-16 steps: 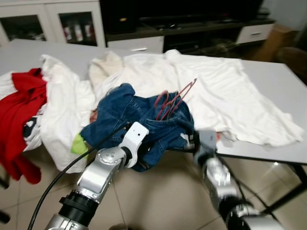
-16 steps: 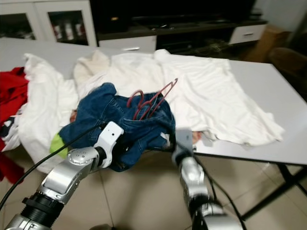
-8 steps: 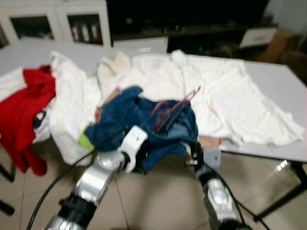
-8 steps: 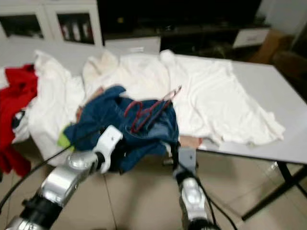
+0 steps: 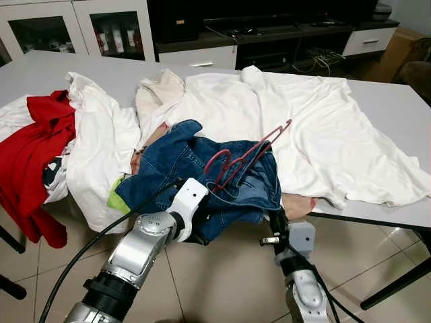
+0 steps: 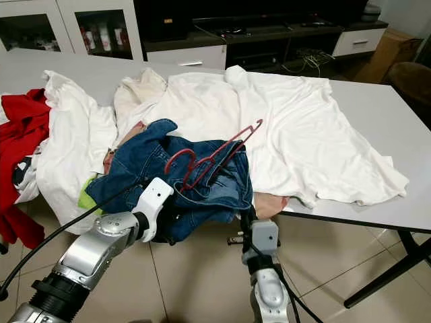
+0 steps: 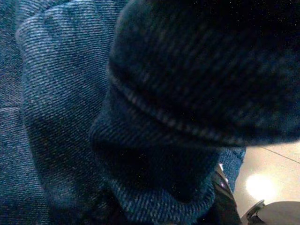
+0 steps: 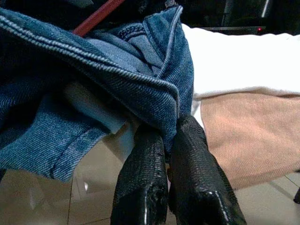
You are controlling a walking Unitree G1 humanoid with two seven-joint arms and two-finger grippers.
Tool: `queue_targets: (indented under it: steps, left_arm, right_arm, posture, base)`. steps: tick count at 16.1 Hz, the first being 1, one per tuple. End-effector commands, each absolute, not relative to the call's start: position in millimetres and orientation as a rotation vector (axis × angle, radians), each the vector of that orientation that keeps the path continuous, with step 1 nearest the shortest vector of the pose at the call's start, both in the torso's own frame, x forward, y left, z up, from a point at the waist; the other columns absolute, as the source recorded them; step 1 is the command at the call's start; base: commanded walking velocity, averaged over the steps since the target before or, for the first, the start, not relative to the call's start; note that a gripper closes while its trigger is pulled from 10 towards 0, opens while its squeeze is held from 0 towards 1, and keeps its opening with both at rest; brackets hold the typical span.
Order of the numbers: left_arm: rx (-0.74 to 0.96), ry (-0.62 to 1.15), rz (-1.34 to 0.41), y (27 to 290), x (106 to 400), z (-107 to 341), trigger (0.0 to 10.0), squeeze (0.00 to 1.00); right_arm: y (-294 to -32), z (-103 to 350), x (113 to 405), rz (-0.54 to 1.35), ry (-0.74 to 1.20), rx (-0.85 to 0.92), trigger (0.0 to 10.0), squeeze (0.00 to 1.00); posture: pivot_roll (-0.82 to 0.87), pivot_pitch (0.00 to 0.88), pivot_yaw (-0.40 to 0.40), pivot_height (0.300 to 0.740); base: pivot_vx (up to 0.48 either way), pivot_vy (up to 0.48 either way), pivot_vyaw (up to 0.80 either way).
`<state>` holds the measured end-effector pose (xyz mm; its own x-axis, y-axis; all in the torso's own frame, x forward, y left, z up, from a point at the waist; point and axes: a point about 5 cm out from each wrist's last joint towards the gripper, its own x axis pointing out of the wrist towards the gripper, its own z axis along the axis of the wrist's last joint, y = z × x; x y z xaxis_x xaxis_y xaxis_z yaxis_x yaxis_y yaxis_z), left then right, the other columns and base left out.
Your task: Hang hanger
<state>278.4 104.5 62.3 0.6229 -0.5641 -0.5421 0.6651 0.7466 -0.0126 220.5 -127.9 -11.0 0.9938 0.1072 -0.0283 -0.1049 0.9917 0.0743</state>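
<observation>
Denim garment point(image 5: 202, 171) carrying the red hanger point(image 5: 244, 158), now drawn nearer the worktop point(image 5: 397, 114) edge than a second ago. Right pincer point(image 8: 164, 140) is clamped on its hem; left pincer point(image 5: 192, 229) is buried in denim, state indeterminate. Lifting does not appear imminent.

My head cams are sharp and evenly lit from overhead with a bit of glare on the floor tiles point(image 5: 394, 232), while the left wrist feed is dim, soft and noisy against the denim point(image 7: 70, 117) and the right wrist is brighter.
</observation>
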Motion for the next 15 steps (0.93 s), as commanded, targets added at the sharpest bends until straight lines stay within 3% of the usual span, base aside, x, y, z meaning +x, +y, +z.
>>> queue_targets:
  steps: [1,15]
  left_arm:
    - [0.210,0.559,-0.697,104.9,279.8,62.4,10.0,0.00]
    - [0.210,0.559,-0.697,104.9,279.8,62.4,10.0,0.00]
  right_arm:
    - [-185.2,298.6,392.2,-0.061,-0.709,-0.008,10.0,0.00]
    - [-185.2,298.6,392.2,-0.061,-0.709,-0.008,10.0,0.00]
  posture:
    - [0.12,0.000,0.000,0.740]
    - [0.12,0.000,0.000,0.740]
  base:
    - [0.000,0.000,0.00]
    - [0.000,0.000,0.00]
